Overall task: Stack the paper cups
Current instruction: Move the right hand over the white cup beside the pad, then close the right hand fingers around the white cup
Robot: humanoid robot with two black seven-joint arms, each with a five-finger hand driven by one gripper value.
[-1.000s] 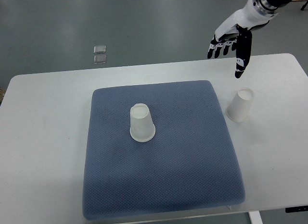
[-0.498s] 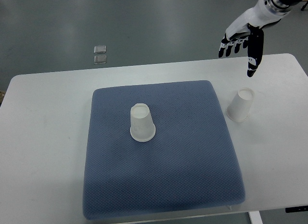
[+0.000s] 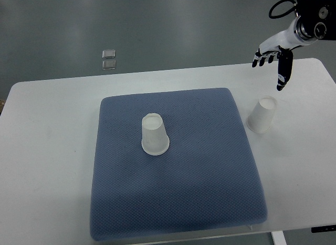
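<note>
On the blue textured foam mat [image 3: 178, 192]: 1 cup, unstacked.
1 inverted white paper cup [image 3: 155, 134] sits mid-mat, another [image 3: 262, 114] just right of it on the white tabletop [image 3: 47, 150]; right hand [image 3: 274, 58] hovers beyond, fingers spread, empty.

White right hand [image 3: 274, 51], black fingers [image 3: 282, 77], black looped cable [image 3: 281, 8].

floor [image 3: 157, 24]: grey, glossy | table [image 3: 47, 150]: white, rounded corners | light: even

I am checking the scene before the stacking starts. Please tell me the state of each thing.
Cup on the pad: upside down, alone, unstacked.
Cup on the table: upside down, beside the pad, free.
Blue pad: flat on the table.
Right robot hand: open, empty, above the table's far edge.
</note>
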